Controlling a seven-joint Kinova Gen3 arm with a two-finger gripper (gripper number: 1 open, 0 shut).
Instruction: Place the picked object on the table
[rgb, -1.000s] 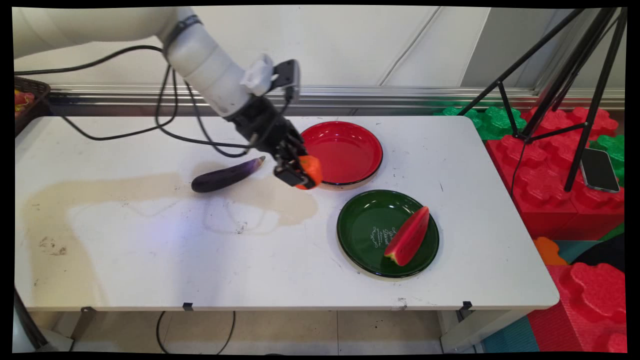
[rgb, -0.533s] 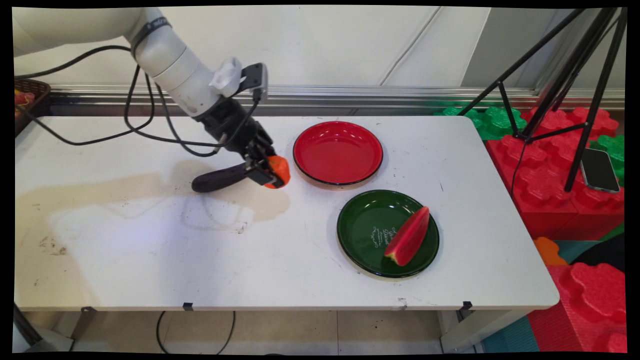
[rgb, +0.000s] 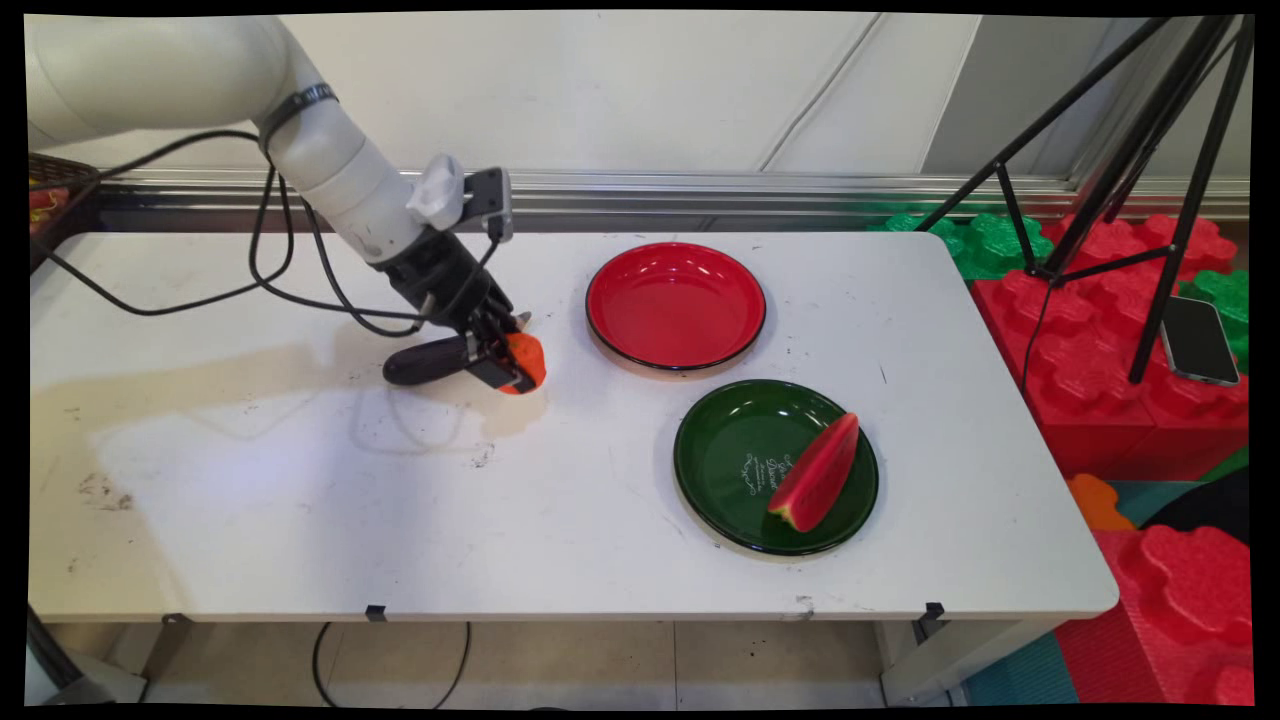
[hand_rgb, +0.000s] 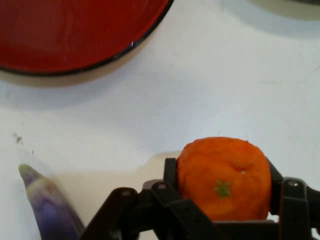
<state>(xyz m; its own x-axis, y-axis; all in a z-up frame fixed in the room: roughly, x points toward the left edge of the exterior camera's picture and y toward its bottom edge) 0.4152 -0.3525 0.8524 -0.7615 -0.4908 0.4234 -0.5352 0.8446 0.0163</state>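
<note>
Here, left to right:
Eggplant (rgb: 440, 358): lies flat on the desk (rgb: 300, 500), just behind and left of the end effector, its tip close to the fingers.
End effector (rgb: 512, 362): low over the desk, clamped on the orange (hand_rgb: 224, 178); fingers press both flanks, so the fruit sits wedged, stem mark facing the hand camera.
Red plate (rgb: 675, 305): right of the end effector, bare.
Green plate (rgb: 730, 450): further right and nearer; a watermelon slice (rgb: 815, 473) rests in it.
</note>
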